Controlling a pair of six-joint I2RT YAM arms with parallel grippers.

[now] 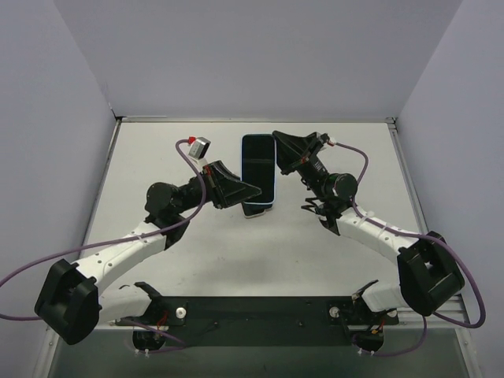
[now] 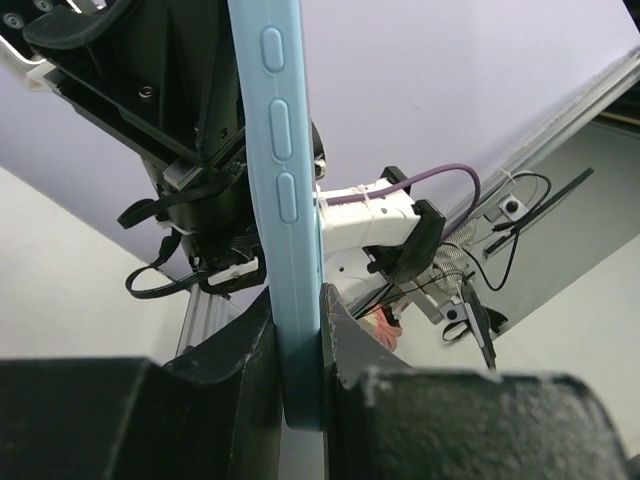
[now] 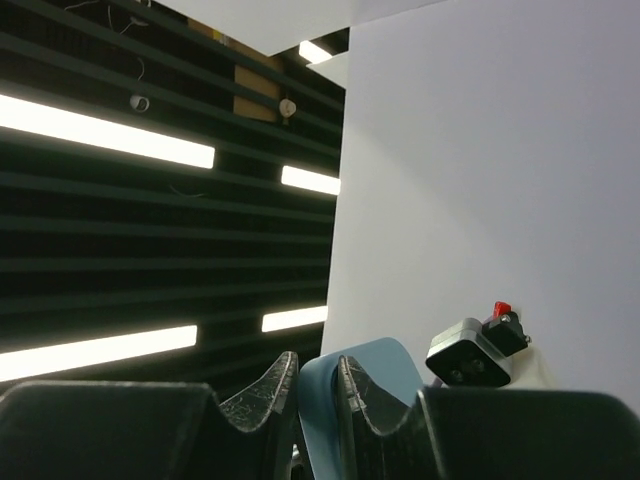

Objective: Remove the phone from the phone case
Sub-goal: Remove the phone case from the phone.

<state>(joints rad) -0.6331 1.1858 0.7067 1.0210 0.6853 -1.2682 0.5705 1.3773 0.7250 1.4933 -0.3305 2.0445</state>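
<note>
Over a white table (image 1: 197, 260) walled in pale lavender, the phone (image 1: 257, 165) appears fully seated in its light-blue phone case (image 2: 285, 250), so the removal itself looks not yet done. Both arms bend inward from opposite sides. The left gripper (image 1: 250, 190) pinches the case's near-left edge and the right gripper (image 1: 277, 154) clamps its far-right edge, holding it between them mid-table.
</note>
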